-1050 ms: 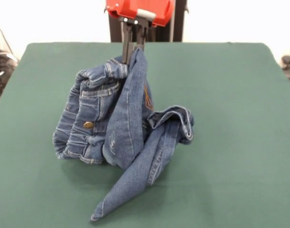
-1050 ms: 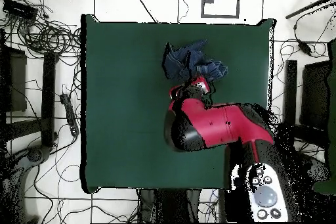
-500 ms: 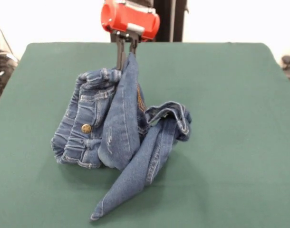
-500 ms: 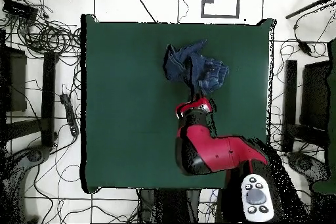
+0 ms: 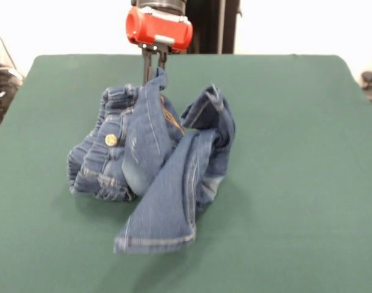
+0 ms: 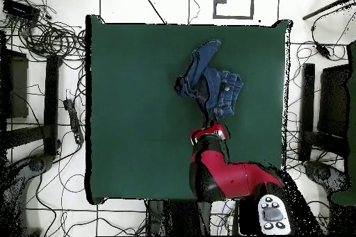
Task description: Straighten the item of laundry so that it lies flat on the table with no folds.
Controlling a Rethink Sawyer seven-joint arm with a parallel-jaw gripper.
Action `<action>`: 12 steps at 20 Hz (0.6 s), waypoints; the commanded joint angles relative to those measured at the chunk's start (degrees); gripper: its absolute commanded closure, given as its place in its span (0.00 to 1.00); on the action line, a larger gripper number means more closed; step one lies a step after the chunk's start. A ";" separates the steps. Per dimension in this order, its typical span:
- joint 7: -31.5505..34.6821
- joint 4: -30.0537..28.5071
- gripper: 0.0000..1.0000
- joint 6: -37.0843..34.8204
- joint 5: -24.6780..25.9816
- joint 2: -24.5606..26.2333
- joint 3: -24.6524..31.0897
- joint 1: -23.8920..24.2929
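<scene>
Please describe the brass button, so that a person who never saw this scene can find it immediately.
On the green table there is one crumpled pair of blue jeans, pinched at the top by the gripper under the red arm. In the front view, look at the bunched waistband side of the heap, picture left. The brass button is the only small round shiny metal spot on the blue denim.

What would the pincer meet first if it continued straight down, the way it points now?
Probably the table just behind the heap. The pincer is already shut on a raised fold of the jeans, so only that denim lies between; depth is unclear.
</scene>
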State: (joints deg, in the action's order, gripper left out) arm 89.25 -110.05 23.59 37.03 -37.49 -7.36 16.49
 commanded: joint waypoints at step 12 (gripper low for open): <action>11.06 -13.31 1.00 -11.81 -0.86 -9.49 5.62 1.61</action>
State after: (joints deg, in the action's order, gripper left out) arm 89.25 -116.46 17.99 37.03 -45.41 -7.38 17.41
